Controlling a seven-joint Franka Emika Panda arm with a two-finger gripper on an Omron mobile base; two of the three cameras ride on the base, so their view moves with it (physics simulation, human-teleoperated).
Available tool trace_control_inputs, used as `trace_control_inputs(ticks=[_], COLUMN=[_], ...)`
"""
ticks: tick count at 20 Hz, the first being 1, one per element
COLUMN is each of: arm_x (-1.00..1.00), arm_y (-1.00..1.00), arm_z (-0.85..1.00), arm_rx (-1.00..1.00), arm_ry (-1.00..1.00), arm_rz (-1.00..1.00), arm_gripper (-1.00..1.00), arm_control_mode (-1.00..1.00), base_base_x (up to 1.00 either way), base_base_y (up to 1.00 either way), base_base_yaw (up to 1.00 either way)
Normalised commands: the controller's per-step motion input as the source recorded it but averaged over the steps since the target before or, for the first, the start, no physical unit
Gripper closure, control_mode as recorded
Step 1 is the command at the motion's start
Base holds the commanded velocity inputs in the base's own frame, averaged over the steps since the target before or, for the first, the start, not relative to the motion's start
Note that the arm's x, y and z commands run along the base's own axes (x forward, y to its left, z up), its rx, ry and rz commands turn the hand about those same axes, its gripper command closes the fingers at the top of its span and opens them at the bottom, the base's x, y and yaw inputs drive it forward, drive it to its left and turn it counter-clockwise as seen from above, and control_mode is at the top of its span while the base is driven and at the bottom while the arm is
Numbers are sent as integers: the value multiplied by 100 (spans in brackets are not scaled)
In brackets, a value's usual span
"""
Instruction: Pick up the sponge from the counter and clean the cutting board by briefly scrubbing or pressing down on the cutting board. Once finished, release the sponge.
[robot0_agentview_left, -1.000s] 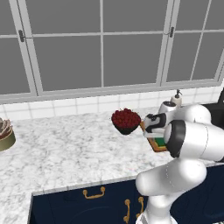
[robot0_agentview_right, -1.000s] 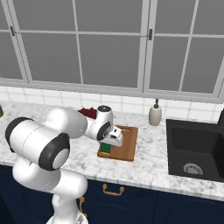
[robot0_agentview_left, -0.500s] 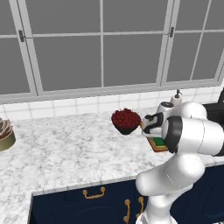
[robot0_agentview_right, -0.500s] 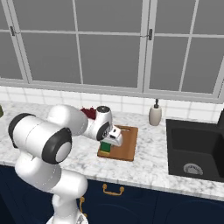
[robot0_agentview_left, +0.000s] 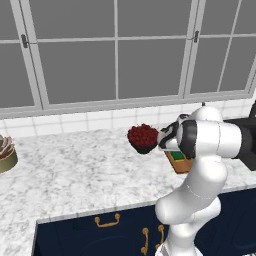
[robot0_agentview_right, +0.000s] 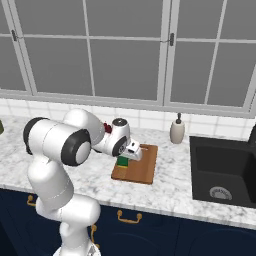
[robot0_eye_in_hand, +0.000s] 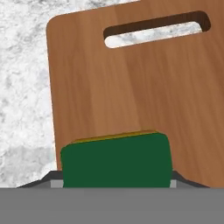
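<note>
Pinching sponge between fingers, hand presses it green face up onto cutting board, near middle of its left side. Low placement suits scrubbing. Board lies flat on counter; fruit bowl just beyond board.

Before my sponge the cutting board lies bare up to its handle slot. A bowl of red fruit stands near its left, a soap bottle behind its right corner.
</note>
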Motion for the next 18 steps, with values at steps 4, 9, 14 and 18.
trace_control_inputs(ticks=[4,9,14,18], arm_x=[59,57,65,66], arm_y=[0,0,-3,-6], arm_z=[-1,0,0,0], arm_rx=[0,0,0,0], arm_ry=[-11,-12,-8,-3], arm_rz=[-5,-9,-10,-10], arm_gripper=[100,100,100,100], arm_control_mode=[-100,-100,-100,-100], base_base_x=[0,0,0,0], base_base_y=[0,0,0,0], base_base_yaw=[0,0,0,0])
